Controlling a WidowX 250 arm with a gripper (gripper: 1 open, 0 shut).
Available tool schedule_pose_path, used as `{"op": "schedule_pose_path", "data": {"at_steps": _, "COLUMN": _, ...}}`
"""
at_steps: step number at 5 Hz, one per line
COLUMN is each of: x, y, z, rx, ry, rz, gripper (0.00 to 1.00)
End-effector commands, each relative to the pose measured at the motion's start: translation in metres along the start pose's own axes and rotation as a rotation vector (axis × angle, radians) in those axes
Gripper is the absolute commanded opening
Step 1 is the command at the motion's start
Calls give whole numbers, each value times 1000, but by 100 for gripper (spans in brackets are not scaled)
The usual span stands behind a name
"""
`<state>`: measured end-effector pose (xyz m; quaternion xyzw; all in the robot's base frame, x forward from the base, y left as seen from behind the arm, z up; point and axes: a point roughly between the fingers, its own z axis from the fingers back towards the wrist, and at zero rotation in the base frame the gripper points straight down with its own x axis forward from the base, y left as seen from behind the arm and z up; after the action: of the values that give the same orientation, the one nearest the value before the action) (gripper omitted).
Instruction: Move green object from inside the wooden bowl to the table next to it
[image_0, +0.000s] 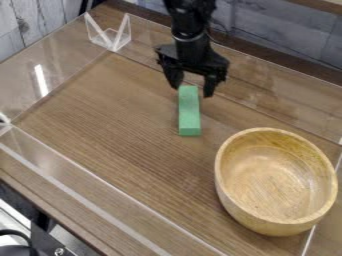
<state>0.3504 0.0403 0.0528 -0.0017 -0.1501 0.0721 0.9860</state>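
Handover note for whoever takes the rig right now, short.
Gripper: jaws spread, at the far end of the green block, not gripping it as far as this view shows.
Green block: lying on the table, left of the bowl in the picture and a bit farther back.
Wooden bowl: on the table, nothing in it.
Done: block is out of the bowl and down on the table.
Left: by the look of it, only to lift the arm away without nudging the block.
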Motion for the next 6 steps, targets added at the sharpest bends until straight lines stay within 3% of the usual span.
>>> {"op": "schedule_pose_path", "data": {"at_steps": 1, "x": 31, "y": 23, "z": 41, "rx": 5, "ry": -108, "rz": 61, "gripper": 100}}
{"op": "schedule_pose_path", "data": {"at_steps": 2, "x": 45, "y": 55, "z": 64, "rx": 5, "ry": -129, "rz": 143, "gripper": 100}}
{"op": "schedule_pose_path", "data": {"at_steps": 3, "x": 47, "y": 57, "z": 71, "rx": 5, "ry": -121, "rz": 163, "gripper": 100}}
{"op": "schedule_pose_path", "data": {"at_steps": 6, "x": 29, "y": 62, "z": 61, "rx": 20, "ry": -28, "rz": 196, "gripper": 100}}
